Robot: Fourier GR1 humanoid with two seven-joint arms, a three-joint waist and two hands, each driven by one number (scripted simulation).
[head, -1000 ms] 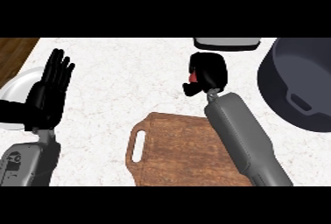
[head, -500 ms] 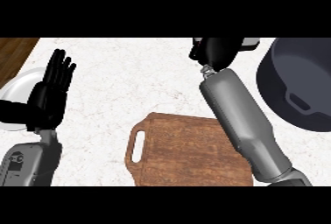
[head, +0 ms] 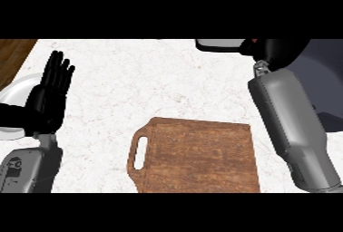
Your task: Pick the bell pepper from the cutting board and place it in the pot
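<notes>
Grained wooden cutting board (head: 201, 156), dark pot (head: 325, 80), left robot hand (head: 50, 97) spread flat, right robot hand (head: 281, 49) unclear

The board (head: 194, 154) lies on the desk (head: 161, 77) at the near middle, its handle slot to the left. The pot (head: 325, 72) stands at the desk's right edge, right of the board and farther back. A plate (head: 13, 94) lies at the left edge, partly behind the left hand (head: 50, 90), which rests there. The right hand (head: 281, 50) is far back by the pot's left rim, and its forearm runs between board and pot. A flat thing (head: 221, 44) sits at the far edge, just left of that hand.
</notes>
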